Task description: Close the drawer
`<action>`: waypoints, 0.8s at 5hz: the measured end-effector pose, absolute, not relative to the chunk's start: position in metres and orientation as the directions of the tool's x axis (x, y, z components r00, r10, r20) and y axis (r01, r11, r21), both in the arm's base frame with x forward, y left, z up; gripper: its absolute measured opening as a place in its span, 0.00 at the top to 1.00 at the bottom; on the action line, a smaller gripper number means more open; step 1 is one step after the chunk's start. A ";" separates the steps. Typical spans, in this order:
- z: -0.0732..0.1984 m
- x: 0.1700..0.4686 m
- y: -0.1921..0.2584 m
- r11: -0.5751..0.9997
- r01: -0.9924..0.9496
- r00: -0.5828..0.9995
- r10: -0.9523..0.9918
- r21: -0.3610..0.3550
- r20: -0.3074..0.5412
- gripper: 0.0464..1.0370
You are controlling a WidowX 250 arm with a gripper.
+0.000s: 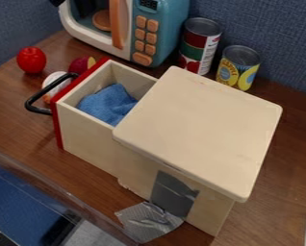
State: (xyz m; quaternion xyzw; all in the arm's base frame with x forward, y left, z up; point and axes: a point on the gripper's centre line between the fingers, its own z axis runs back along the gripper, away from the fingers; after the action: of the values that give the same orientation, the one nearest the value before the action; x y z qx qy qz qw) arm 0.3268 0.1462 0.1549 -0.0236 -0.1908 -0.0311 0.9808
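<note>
The wooden drawer (88,137) stands pulled out toward the upper left from its pale wooden cabinet (204,125). It has a red front with a black handle (34,102), and a blue cloth (108,104) lies inside. At the top edge, left of the toy microwave, is a small black piece that looks like the tip of the gripper (56,2). It is well above the drawer and apart from it.
Behind the drawer stand a toy microwave (143,33) and two cans (199,45). A red apple (31,60), a purple toy (82,64) and a white-and-orange item (53,82) lie near the drawer front. Grey tape (149,222) hangs at the cabinet's base.
</note>
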 end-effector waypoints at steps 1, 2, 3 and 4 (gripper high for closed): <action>0.144 0.327 0.145 0.995 0.086 0.933 -0.063 -0.050 0.355 0.04; 0.134 0.313 0.162 0.962 0.272 0.897 -0.253 -0.002 0.363 0.04; 0.129 0.303 0.181 0.885 0.466 0.813 -0.436 0.018 0.385 0.04; 0.132 0.305 0.196 0.744 0.665 0.667 -0.631 0.064 0.397 0.04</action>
State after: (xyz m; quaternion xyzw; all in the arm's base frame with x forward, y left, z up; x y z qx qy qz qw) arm 0.3055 0.1963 0.1319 -0.0430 -0.2010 -0.3553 0.9119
